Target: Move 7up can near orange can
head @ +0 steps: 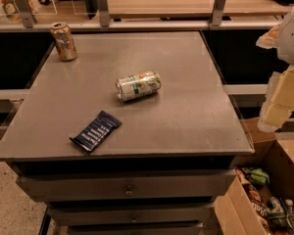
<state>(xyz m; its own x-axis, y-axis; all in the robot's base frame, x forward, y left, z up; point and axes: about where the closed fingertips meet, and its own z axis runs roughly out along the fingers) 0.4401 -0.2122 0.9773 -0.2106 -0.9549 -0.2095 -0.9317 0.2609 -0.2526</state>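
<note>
The 7up can (138, 85), silvery-white with green print and a red-orange spot, lies on its side near the middle of the grey table (186, 116). The orange can (63, 41) stands upright at the table's far left corner, well apart from the 7up can. My gripper (278, 102) hangs at the right edge of the view, beyond the table's right side and far from both cans. It holds nothing that I can see.
A dark blue snack packet (95, 131) lies near the table's front left. Drawers (127, 190) sit below the tabletop. A cardboard box (264, 199) with packets and bottles stands on the floor at lower right. A railing and counter (161, 23) run behind the table.
</note>
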